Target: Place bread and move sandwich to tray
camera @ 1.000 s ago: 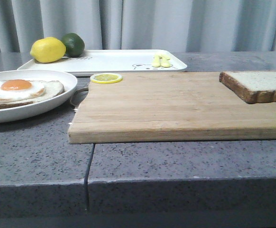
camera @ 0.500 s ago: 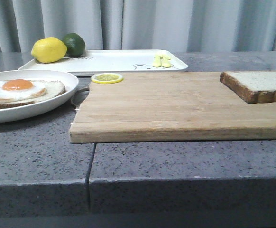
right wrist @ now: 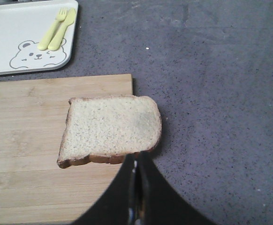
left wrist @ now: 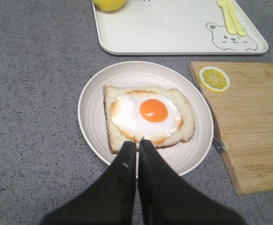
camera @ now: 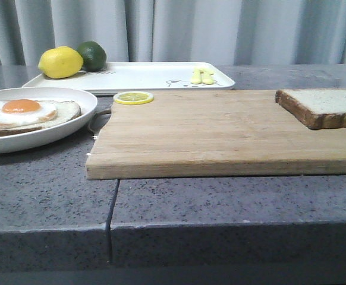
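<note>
Grey speckled table (camera: 220, 202) nearest, then the cutting board (camera: 220, 133) lying flat across it. Bread (camera: 324, 107) sits on the board's right end, its outer edge hanging past the board over the table (clear in the right wrist view). Right tool (right wrist: 135, 161) hovers high above the bread's near crust, fingers pressed together, nothing between them. Left of the board, the plate (camera: 72, 122) holds the sandwich (camera: 27, 113): one slice with fried egg on top, yolk up. Left tool (left wrist: 137, 146) hangs high, well clear of the plate and slice, fingers closed with only a thin slit, holding nothing. Lemon slice (camera: 133, 97) lies on the board's far left corner. Behind is the tray (camera: 143, 77), with a lemon (camera: 60, 62) and lime (camera: 92, 55) at its far left and yellow cutlery (camera: 201, 75) at right. Curtain (camera: 191, 29) at back.
</note>
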